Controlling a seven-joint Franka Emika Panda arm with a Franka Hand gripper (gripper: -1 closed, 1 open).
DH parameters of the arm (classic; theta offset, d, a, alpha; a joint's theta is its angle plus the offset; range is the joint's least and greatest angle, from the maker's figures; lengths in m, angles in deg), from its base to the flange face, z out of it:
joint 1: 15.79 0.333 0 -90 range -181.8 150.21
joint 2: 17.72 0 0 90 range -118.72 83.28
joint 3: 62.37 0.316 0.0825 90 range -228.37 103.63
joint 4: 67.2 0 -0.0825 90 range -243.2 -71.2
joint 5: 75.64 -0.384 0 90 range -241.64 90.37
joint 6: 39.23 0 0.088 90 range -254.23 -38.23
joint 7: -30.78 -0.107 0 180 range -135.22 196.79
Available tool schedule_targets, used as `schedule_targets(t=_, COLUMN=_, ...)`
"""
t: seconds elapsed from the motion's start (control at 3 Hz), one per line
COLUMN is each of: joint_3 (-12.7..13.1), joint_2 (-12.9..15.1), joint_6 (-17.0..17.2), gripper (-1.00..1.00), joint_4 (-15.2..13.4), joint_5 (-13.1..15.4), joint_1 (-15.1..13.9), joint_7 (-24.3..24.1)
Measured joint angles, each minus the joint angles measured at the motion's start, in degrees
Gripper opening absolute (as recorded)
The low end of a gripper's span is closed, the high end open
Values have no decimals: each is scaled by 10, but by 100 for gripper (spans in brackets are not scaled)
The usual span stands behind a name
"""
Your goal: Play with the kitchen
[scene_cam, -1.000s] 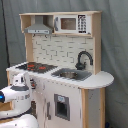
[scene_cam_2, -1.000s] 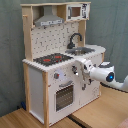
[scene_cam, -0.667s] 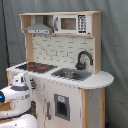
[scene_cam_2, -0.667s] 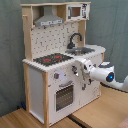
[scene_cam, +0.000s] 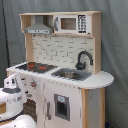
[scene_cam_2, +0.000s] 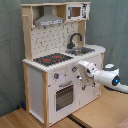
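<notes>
- The kitchen point(scene_cam_2: 55, 70) stands on a wooden table point(scene_cam_2: 30, 119) before a grey backdrop, upright, with hood and microwave point(scene_cam: 72, 23) on top.
- Its oven door point(scene_cam_2: 64, 96) looks closed, and the stovetop point(scene_cam_2: 52, 59) and sink point(scene_cam: 71, 75) carry nothing I can see; as I judge it, the play has hardly begun.
- My arm point(scene_cam_2: 107, 76) reaches to the front panel beside the oven.
- My gripper point(scene_cam_2: 80, 80) sits against that panel near a knob point(scene_cam_2: 74, 69); it is released, not clenched.

Standing upright on a wooden surface point(scene_cam_2: 30, 119): the kitchen point(scene_cam: 62, 75) point(scene_cam_2: 57, 65), white and light wood, showing black-red stovetop point(scene_cam_2: 52, 59), black faucet point(scene_cam: 83, 59), sink point(scene_cam: 71, 74), grey hood point(scene_cam: 39, 26), microwave point(scene_cam: 72, 23).
</notes>
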Motion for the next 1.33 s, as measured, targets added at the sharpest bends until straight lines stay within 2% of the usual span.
schedule_targets(t=0.33, joint_3=-4, joint_2=-1, joint_6=5, gripper=100, joint_4=1, joint_5=0, joint_1=3, joint_7=57)
schedule_targets(t=1.0, joint_3=-49, joint_2=-6, joint_6=25, gripper=100, joint_4=6, joint_5=0, joint_1=3, joint_7=163)
schedule_targets(t=1.33, joint_3=-67, joint_2=-8, joint_6=49, gripper=100, joint_4=8, joint_5=0, joint_1=5, joint_7=215)
